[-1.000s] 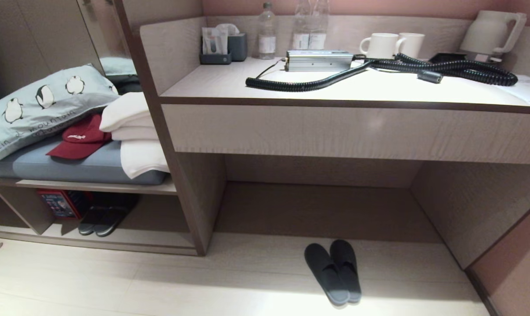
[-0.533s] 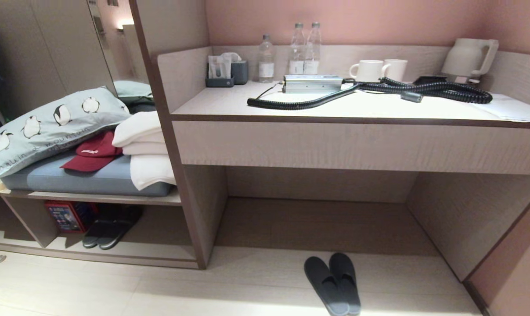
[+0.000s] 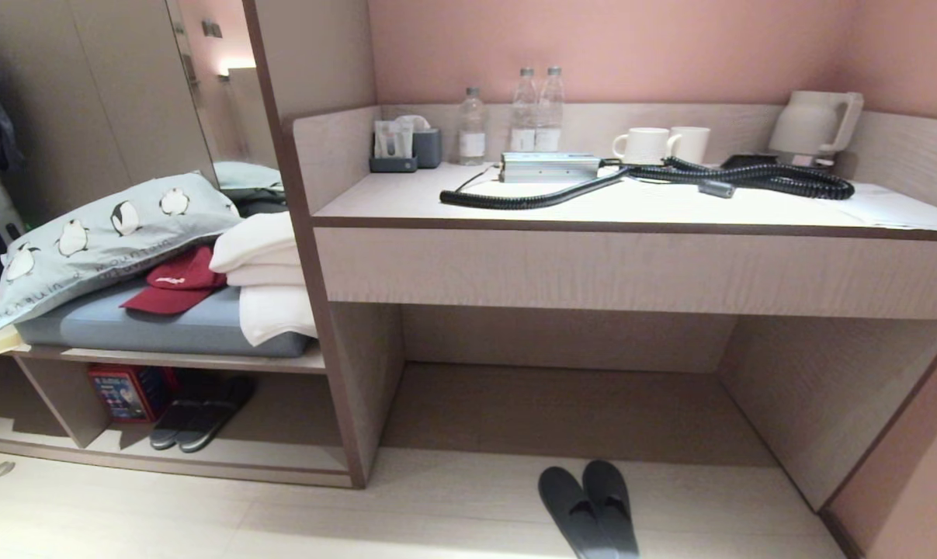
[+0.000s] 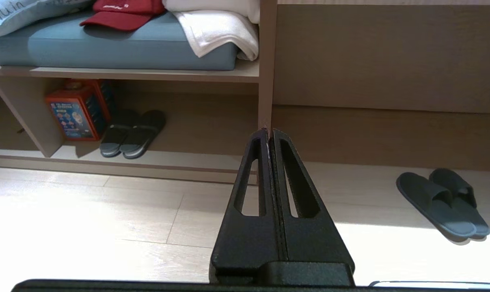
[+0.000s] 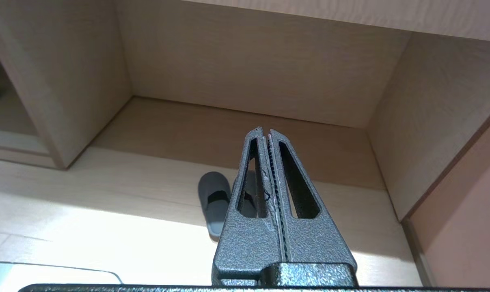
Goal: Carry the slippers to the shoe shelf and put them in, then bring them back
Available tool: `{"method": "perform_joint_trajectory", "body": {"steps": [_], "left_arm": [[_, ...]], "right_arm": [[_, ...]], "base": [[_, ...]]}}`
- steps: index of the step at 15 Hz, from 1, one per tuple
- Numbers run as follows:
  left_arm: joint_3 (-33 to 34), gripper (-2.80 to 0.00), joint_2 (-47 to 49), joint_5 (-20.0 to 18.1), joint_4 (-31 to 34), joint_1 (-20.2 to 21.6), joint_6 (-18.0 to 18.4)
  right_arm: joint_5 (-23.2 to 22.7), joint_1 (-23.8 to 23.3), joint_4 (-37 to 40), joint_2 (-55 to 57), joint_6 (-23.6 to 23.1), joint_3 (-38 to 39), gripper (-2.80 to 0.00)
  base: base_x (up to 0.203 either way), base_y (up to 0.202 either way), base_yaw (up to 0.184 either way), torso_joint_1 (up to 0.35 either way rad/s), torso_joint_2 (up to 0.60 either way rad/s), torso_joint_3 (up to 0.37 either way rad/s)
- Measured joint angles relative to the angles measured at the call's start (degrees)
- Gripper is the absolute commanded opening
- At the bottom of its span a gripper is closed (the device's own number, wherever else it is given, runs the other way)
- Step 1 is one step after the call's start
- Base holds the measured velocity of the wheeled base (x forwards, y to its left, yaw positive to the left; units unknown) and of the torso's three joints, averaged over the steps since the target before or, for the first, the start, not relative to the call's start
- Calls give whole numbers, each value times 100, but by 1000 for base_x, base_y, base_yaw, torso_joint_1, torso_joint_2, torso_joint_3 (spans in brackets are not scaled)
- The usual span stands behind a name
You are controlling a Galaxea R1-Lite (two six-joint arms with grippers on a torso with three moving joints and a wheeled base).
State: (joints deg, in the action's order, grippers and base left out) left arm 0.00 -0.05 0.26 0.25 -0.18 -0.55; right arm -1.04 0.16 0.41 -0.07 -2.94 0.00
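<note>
Low over the pale floor, left hand pressed together on nothing, aimed at the upright panel between the two recesses. Right hand likewise pinched together and empty, pointed into the wide recess under the worktop. Neither arm visible from the head camera, so probably both parked, leaving the approach to trunk and base.

Just below the right hand, the slippers lying side by side on the floor, touching, at the mouth of that recess and not yet gripped. Likely left out in the open so a hand can come down on them freely.

Farther to the robot's left, the shoe shelf, low, with a raised base board. Inside it: another dark pair and, next to that, a red box close by a divider. Room beside the dark pair looks enough for the slippers.

Above the shelf, a blue cushion bearing a penguin pillow, a red cap and folded white towels. On the worktop: bottles, two mugs, a kettle and a coiled black cable.
</note>
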Motion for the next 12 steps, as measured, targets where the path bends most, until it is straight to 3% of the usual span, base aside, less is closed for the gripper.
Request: {"method": "perform_joint_trajectory", "body": {"steps": [3,12], "left_arm": [[0,-280,0,-4,-1,0,-5],[0,-280,0,-4,1,0,0]], "right_arm": [[2,0,0,0,-1,0,-280],[0,0,0,0,-1,0,-280]], "base": [[-3,113,2,2,5,3],[0,196,-2,1,4,3]]}}
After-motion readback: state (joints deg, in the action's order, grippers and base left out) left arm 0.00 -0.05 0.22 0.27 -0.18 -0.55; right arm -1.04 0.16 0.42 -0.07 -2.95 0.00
